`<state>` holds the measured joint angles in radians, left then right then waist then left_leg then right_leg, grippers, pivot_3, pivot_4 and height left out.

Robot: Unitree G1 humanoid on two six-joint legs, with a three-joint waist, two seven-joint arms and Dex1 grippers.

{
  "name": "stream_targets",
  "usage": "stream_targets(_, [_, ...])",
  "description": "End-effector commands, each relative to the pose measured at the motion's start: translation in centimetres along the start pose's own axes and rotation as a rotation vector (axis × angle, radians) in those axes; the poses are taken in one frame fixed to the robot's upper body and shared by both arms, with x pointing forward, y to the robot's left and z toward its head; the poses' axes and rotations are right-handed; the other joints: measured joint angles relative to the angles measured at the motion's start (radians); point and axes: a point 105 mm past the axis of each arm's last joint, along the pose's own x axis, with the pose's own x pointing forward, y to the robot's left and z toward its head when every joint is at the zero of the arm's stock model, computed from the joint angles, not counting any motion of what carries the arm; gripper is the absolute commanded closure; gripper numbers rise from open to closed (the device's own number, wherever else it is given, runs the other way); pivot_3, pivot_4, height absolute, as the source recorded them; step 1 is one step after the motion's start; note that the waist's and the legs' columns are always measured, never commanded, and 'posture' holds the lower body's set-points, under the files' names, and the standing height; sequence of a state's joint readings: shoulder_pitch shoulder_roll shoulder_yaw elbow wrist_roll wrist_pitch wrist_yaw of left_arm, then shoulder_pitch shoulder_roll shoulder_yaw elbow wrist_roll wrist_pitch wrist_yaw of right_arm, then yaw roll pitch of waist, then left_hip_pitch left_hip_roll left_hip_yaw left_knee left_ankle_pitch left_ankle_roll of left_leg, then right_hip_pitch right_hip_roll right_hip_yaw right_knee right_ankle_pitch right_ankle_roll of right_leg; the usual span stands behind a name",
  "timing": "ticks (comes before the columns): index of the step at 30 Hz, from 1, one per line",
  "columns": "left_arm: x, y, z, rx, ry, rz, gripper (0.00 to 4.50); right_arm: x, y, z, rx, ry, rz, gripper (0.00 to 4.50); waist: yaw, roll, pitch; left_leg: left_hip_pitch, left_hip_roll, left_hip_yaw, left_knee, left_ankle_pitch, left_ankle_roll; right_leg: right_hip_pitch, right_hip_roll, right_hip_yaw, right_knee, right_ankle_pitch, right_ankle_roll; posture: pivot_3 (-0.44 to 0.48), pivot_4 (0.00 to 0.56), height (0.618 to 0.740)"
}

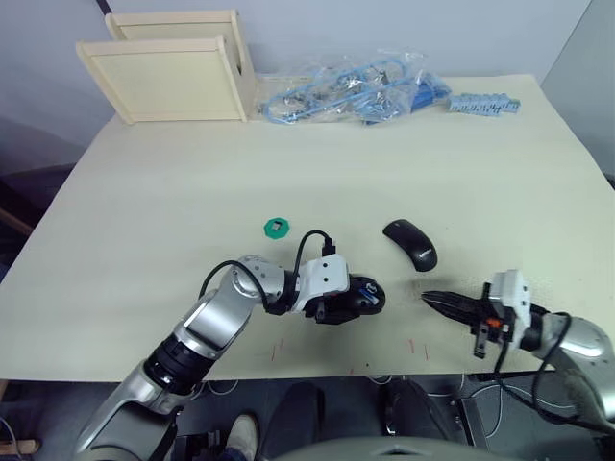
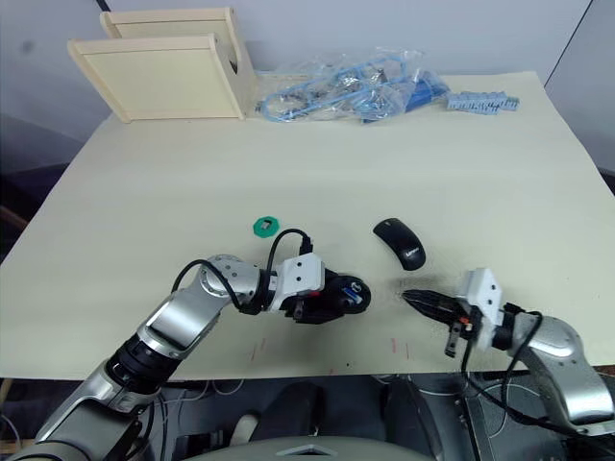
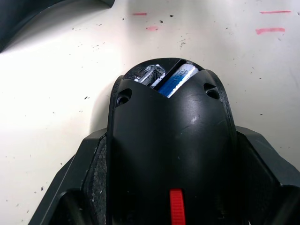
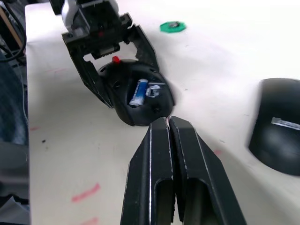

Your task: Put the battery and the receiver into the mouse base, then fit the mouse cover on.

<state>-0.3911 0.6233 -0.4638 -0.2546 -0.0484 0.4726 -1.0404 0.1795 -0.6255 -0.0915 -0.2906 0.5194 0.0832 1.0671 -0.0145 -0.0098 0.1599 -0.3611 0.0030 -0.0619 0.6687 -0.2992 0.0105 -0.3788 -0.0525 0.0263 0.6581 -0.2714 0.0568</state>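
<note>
The right gripper (image 4: pixel 168 123), jaws clenched and empty, points at the mouse base (image 4: pixel 138 101), just short of it. The left gripper (image 1: pixel 357 299) grasps the base between its jaws, with the battery (image 4: pixel 138 92) inside. The mouse cover (image 1: pixel 410 243) lies beyond on the counter (image 1: pixel 384 163).

The left gripper's black fingers (image 4: pixel 101 84) cover both flanks of the black oval mouse base (image 4: pixel 136 96); the glossy black mouse cover (image 4: pixel 276 126) beyond the right gripper runs off-frame.
</note>
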Motion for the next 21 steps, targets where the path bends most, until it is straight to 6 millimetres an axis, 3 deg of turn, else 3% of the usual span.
stream_targets(1, [0.5, -0.6, -1.6, -0.043, 0.058, -0.019, 1.54, -2.0, -0.3, 1.1, -0.044, -0.045, 0.01, 3.5, 0.001, 0.0, 0.0, 0.0, 0.0, 0.0, 0.0, 0.0, 0.0, 0.0, 0.0, 0.0, 0.0, 0.0, 0.0, 0.0, 0.15, 0.74])
stream_targets(4, [0.4, -0.6, -1.6, -0.055, 0.044, -0.022, 1.54, -3.3, -0.4, 0.9, -0.081, -0.067, 0.01, 2.01, 0.002, 0.0, 0.0, 0.0, 0.0, 0.0, 0.0, 0.0, 0.0, 0.0, 0.0, 0.0, 0.0, 0.0, 0.0, 0.0, 0.15, 0.74])
stream_targets(5, [0.4, -0.6, -1.7, -0.059, 0.042, -0.022, 1.54, -3.7, -0.3, 0.7, -0.093, -0.074, 0.016, 1.77, 0.002, 0.0, 0.0, 0.0, 0.0, 0.0, 0.0, 0.0, 0.0, 0.0, 0.0, 0.0, 0.0, 0.0, 0.0, 0.0, 0.15, 0.74])
stream_targets(6, [0.3, -0.6, -1.7, -0.061, 0.042, -0.021, 1.54, -4.0, -0.3, 0.7, -0.103, -0.086, 0.01, 1.07, 0.002, 0.0, 0.0, 0.0, 0.0, 0.0, 0.0, 0.0, 0.0, 0.0, 0.0, 0.0, 0.0, 0.0, 0.0, 0.0, 0.15, 0.74])
stream_targets(8, [0.2, -0.5, -1.8, -0.063, 0.041, -0.019, 1.54, -4.5, -0.2, 0.5, -0.113, -0.097, 0.007, 0.25, 0.002, 0.0, 0.0, 0.0, 0.0, 0.0, 0.0, 0.0, 0.0, 0.0, 0.0, 0.0, 0.0, 0.0, 0.0, 0.0, 0.15, 0.74])
stream_targets(9, [0.1, -0.4, -1.9, -0.063, 0.042, -0.016, 1.54, -4.8, -0.2, 0.4, -0.111, -0.097, 0.007, 0.07, 0.002, 0.001, 0.001, 0.0, 0.0, 0.0, 0.0, 0.0, 0.0, 0.0, 0.0, 0.0, 0.0, 0.0, 0.0, 0.0, 0.15, 0.74])
stream_targets(21, [0.0, -0.2, -2.0, -0.065, 0.032, -0.005, 1.54, -7.6, 0.8, -1.1, -0.065, -0.105, -0.101, 0.07, 0.0, 0.001, 0.001, 0.001, 0.001, 0.001, 0.0, 0.0, 0.0, 0.0, -0.001, 0.001, 0.0, 0.0, 0.0, 0.0, 0.15, 0.74])
